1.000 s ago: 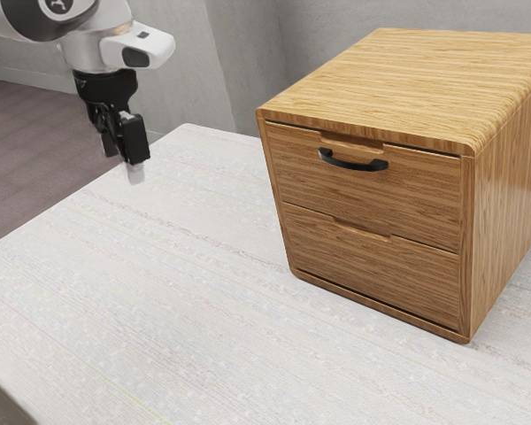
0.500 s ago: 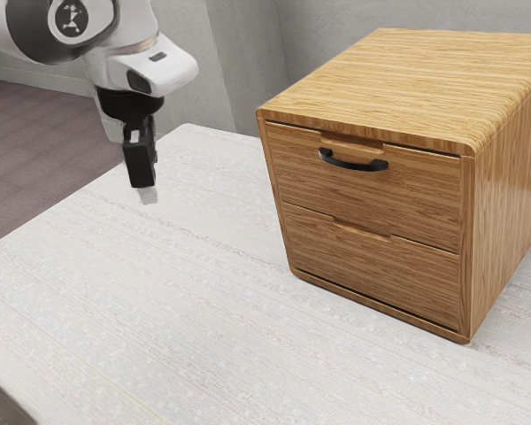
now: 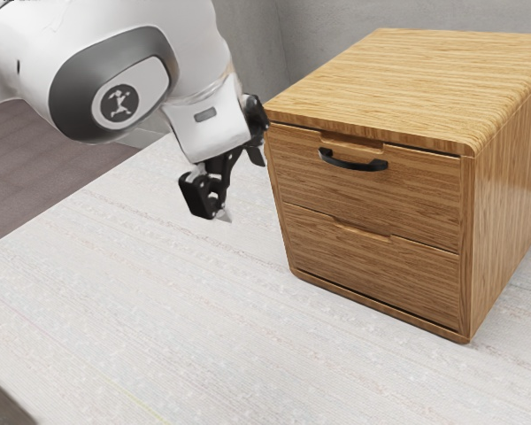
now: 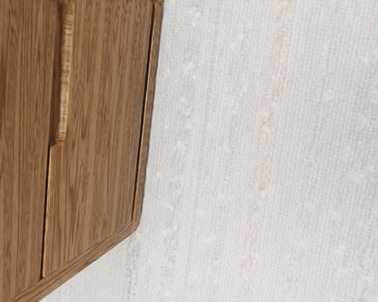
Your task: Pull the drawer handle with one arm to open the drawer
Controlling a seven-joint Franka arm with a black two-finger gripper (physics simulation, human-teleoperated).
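A wooden cabinet with two drawers stands on the table at the exterior view's right. Its top drawer sits flush with the front and carries a black handle. My gripper hangs above the table just off the cabinet's left front corner, to the exterior view's left of the handle and a little lower. It is open with nothing between its fingers. In the wrist view the lower drawer front with its wooden lip lies close by.
The pale table stretches wide in front of the cabinet and toward the exterior view's left. The lower drawer is also flush. A grey wall and dark floor lie behind.
My arm has swung from the exterior view's upper left toward the cabinet, and the hand has turned and dropped close to the cabinet's left front corner. The drawers have not moved.
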